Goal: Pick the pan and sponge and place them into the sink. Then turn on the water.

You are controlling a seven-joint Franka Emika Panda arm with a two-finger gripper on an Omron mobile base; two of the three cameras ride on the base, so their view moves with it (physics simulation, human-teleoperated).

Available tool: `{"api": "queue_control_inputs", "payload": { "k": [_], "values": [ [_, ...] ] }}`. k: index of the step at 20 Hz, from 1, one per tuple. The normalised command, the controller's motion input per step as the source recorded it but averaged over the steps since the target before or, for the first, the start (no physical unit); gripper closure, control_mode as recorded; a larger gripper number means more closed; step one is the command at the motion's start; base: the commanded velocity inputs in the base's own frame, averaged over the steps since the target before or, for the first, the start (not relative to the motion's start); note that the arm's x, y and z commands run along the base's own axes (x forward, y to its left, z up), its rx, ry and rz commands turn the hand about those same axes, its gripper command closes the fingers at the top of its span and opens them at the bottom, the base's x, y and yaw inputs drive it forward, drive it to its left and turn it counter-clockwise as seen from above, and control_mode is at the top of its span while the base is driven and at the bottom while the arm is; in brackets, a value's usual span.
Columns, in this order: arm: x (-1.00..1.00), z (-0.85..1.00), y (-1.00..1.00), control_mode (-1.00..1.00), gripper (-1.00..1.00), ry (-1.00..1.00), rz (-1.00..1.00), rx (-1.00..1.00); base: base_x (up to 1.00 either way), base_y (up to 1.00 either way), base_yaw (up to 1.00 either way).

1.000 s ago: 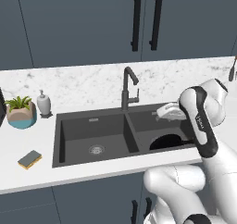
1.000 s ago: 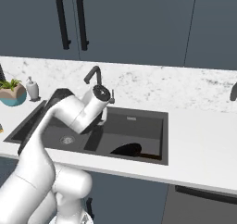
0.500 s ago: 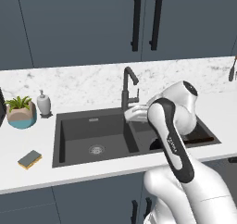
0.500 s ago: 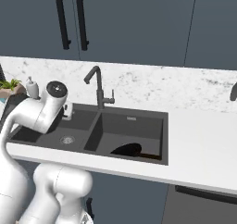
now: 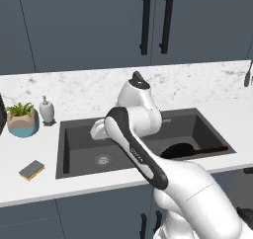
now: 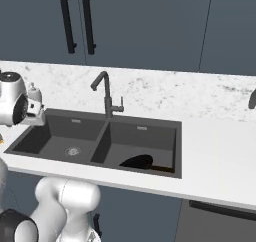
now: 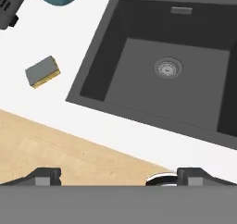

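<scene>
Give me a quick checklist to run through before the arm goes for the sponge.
1. Round black frying pan already in the right basin of the dark grey double sink: ok.
2. Small grey-topped, yellow-bottomed sponge lying free on the white counter: ok.
3. Tool empty, fingers apart: ok.
4. Tool lined up over the sponge: not ok, it hangs off to one side.
5. Left basin free to take the sponge: ok.
6. Water off at the dark gooseneck faucet: ok.

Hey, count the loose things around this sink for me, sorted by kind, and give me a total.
Pan: 1
Sponge: 1
Plant pot: 1
Soap dispenser: 1
Total: 4
</scene>
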Motion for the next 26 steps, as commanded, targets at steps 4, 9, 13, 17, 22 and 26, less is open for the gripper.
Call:
{"api": "queue_control_inputs", "payload": {
  "k": [4,9,13,17,22,26],
  "values": [
    [0.0,-0.05,0.91,-1.0,-1.0,0.2,0.0,-0.25,0.0,0.0,0.0],
    [0.01,-0.06,0.29,-1.0,-1.0,0.09,0.0,-0.12,0.0,0.0,0.0],
    [0.1,-0.2,0.22,-1.0,-1.0,0.04,0.0,-0.08,0.0,0.0,0.0],
    [0.04,-0.42,0.42,-1.0,-1.0,0.0,0.0,0.0,0.0,0.0,0.0],
    [0.28,-0.29,0.4,-1.0,-1.0,0.03,-0.02,0.01,0.0,0.0,0.0],
    [0.25,-0.18,0.34,-1.0,-1.0,0.0,-0.05,0.07,0.0,0.0,0.0]
  ]
}}
